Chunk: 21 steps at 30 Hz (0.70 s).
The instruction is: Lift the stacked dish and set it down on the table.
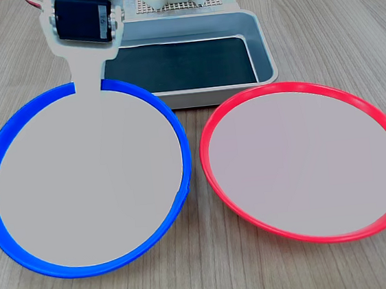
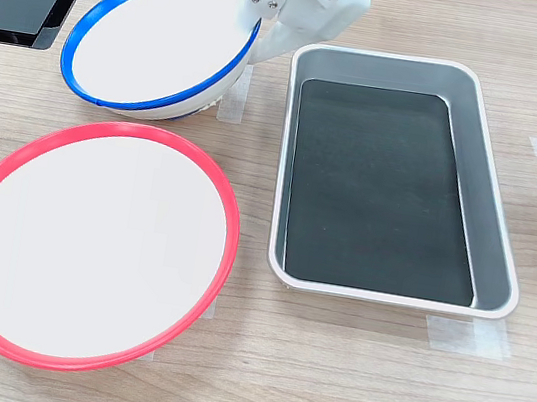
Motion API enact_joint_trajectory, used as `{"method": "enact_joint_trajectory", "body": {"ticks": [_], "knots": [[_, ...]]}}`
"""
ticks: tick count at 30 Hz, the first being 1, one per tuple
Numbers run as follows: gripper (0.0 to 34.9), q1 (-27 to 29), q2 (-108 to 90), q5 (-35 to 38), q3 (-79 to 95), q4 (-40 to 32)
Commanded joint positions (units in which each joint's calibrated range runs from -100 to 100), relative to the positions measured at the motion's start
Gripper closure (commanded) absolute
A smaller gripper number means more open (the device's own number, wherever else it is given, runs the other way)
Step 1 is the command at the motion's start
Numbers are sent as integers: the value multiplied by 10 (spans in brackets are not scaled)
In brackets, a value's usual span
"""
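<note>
Fingers (image 1: 88, 79) clamp blue-rimmed dish (image 1: 86, 183) at its rim nearest the tray (image 2: 474, 181); dish is tilted, gripped side raised off counter (image 2: 324, 371).

My white pincer (image 2: 258, 20) at far edge, clamped over right rim of large round blue-rimmed plate with pale centre (image 2: 156, 38). Plate tilted, right side raised, left side low on light wood-grain tabletop (image 2: 344, 374). Same-sized red-rimmed round plate (image 2: 90, 245) flat, near left. Grey rectangular metal tray with dark liner (image 2: 393, 179) on right, pale tape strip (image 2: 466, 335) at its near corner.
</note>
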Motion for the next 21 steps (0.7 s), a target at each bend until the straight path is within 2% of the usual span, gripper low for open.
{"method": "enact_joint_trajectory", "body": {"ticks": [1,14,15,16,17,19,21], "knots": [[349,-10,-3,-6,-33,-6],[347,-11,12,21,1,-29],[337,-10,9,24,3,-24],[306,-10,5,26,6,-19],[309,-9,-1,28,11,-17],[278,-8,-11,30,17,-13],[275,-6,-24,31,20,-5]]}}
